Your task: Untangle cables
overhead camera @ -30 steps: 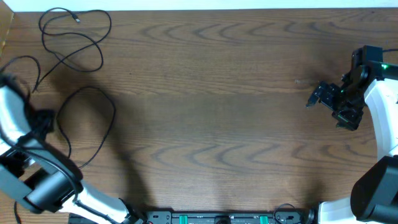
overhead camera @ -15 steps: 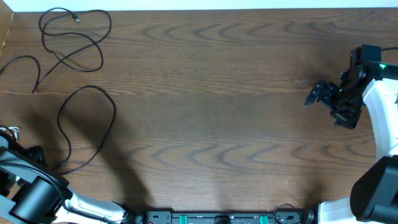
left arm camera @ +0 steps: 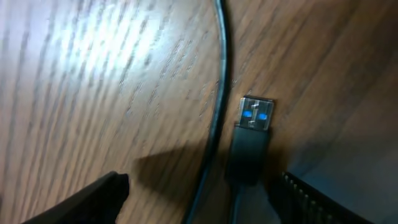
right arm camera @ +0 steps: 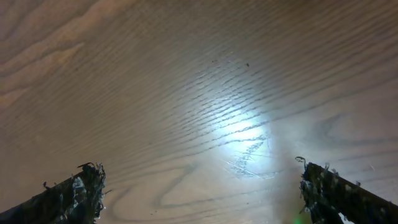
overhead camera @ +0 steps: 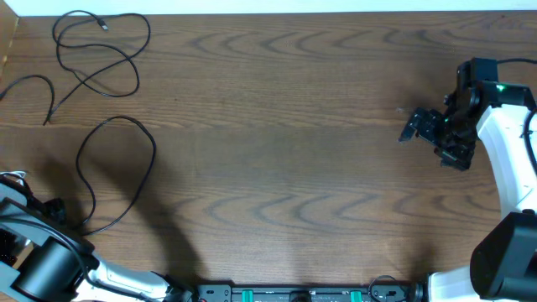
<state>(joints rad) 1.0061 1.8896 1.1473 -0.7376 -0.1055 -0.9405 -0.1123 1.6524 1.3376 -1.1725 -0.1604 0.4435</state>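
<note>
Overhead view: wooden table (overhead camera: 277, 151), with thin black cables gathered in its 10 o'clock quarter. The upper cable (overhead camera: 149, 35) lies in loose loops that cross over themselves near the 11 o'clock corner. One strand trails out toward the 9 o'clock edge. The lower cable (overhead camera: 155, 149) forms one large open loop at about 9 o'clock, apart from the upper one. Its tail runs down toward the left arm (overhead camera: 46, 260), which sits in the 7 o'clock corner.

Left wrist view: left gripper (left arm camera: 200, 186) is low over the table, its jaws set wide. A black plug (left arm camera: 255, 124) with a metal end showing blue inside lies flat between the fingers (left arm camera: 102, 194), its end toward 12 o'clock. A black cable strand (left arm camera: 219, 93) passes just beside the plug on its 9 o'clock side. Nothing is gripped.

Right wrist view: right gripper (right arm camera: 199, 180) has its jaws spread wide over bare wood, holding nothing. In the overhead view it stands at about 3 o'clock, well apart from all the cables
</note>
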